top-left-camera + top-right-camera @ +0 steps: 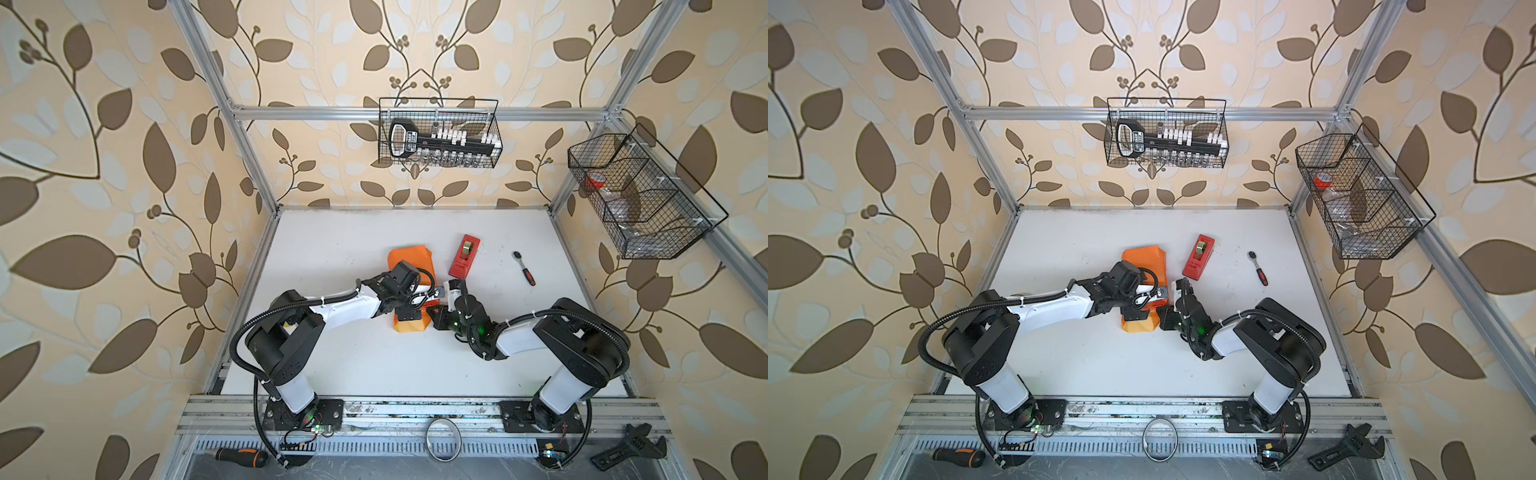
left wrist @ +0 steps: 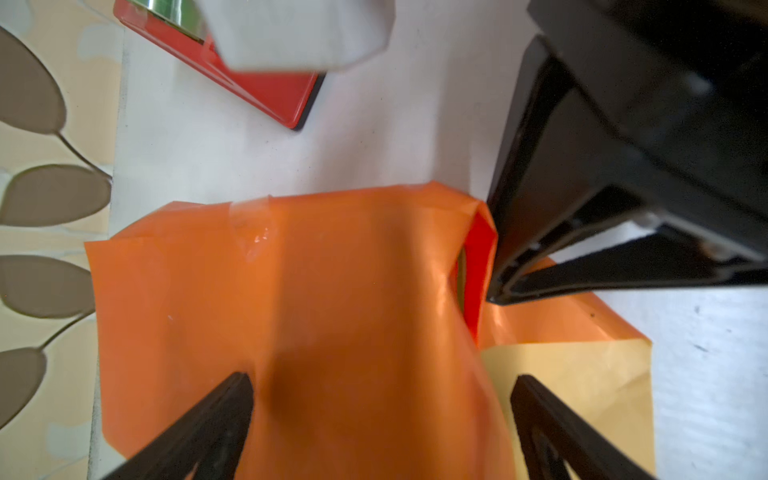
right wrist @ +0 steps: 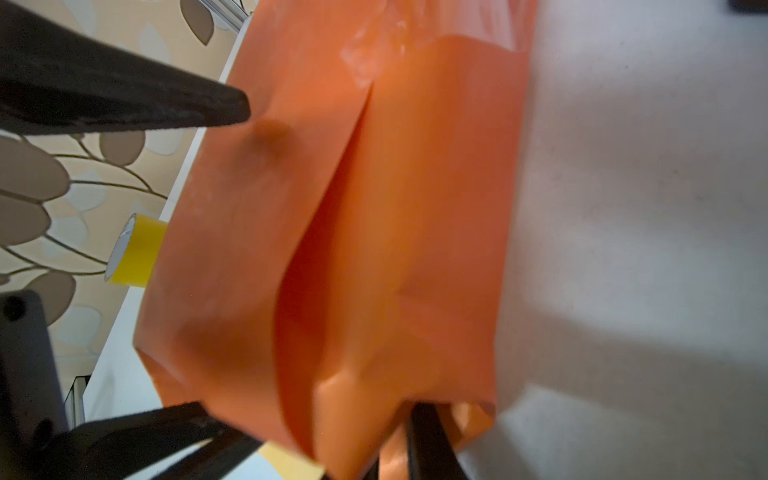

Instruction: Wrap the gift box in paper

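Paper (image 1: 409,257), glossy orange side out, lies folded around the gift box (image 2: 460,272) near the middle of the white table (image 1: 332,353), just beside the red tape dispenser (image 1: 464,256). Only a thin green sliver of the box shows at the open end, where a pale yellow flap lies flat on the table. The left gripper (image 2: 382,380) hovers over the top of the parcel with its jaws spread wide and holding nothing, while the right gripper (image 2: 494,296) sits at that open end, its tips nearly pressed together on a fold of the paper.
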